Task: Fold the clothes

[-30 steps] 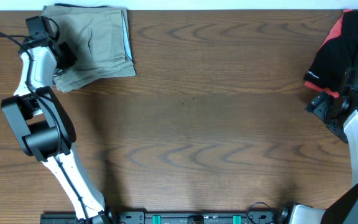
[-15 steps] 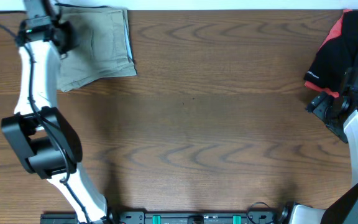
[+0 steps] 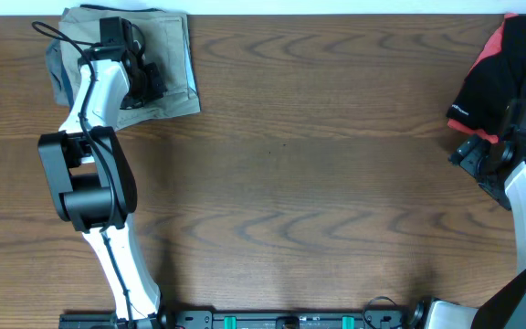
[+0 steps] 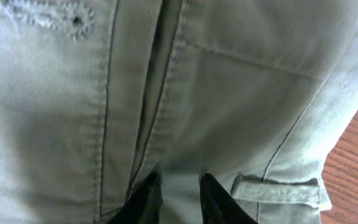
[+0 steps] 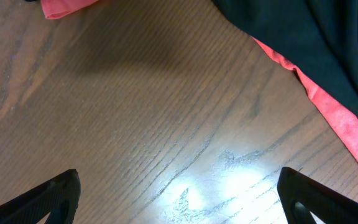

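Observation:
The clothes [image 3: 167,55] are light beige khaki trousers, folded into a pile at the table's back left corner. My left gripper [image 3: 142,80] is down on the pile's middle. In the left wrist view the khaki cloth [image 4: 229,81] fills the frame, showing seams, a belt loop and a buttonhole. The two black fingers [image 4: 180,194] are close together with a strip of cloth between them. My right gripper [image 3: 471,155] is at the right edge, open and empty over bare wood [image 5: 179,193].
A black and red garment [image 3: 500,64] lies at the back right corner, just beyond my right gripper, and also shows in the right wrist view [image 5: 303,31]. The brown wooden table [image 3: 290,183] spreads between the two arms.
My left arm swung from the pile's left edge to the right, onto its middle. The pile's left part now sticks out further left. The right arm has not moved.

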`<action>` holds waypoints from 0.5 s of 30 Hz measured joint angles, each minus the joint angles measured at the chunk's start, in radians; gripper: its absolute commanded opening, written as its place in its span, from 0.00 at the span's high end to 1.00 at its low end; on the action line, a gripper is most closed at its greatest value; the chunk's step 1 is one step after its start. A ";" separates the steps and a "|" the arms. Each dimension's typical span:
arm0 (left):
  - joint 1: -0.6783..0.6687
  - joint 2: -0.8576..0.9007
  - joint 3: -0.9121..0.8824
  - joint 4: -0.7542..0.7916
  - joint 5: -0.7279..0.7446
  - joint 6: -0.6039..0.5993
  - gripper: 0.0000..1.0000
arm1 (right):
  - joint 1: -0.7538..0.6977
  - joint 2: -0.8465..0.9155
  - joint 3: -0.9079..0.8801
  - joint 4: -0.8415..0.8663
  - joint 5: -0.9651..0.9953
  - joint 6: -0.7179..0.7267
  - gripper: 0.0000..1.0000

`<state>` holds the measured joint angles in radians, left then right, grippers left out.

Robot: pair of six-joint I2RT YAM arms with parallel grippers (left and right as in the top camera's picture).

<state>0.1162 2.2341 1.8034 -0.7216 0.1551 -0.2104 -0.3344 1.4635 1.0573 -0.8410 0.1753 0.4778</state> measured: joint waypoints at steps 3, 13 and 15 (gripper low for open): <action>0.002 -0.002 0.000 -0.038 0.000 0.002 0.90 | 0.000 0.000 0.000 0.000 0.000 0.000 0.01; 0.006 -0.213 -0.014 -0.121 0.000 -0.042 0.03 | 0.000 0.000 0.000 0.000 0.000 0.000 0.01; 0.006 -0.302 -0.014 -0.154 0.018 -0.060 0.01 | 0.000 0.000 0.000 0.000 0.000 0.000 0.01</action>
<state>0.1226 1.9324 1.7889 -0.8757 0.1726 -0.2707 -0.3344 1.4635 1.0573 -0.8410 0.1753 0.4778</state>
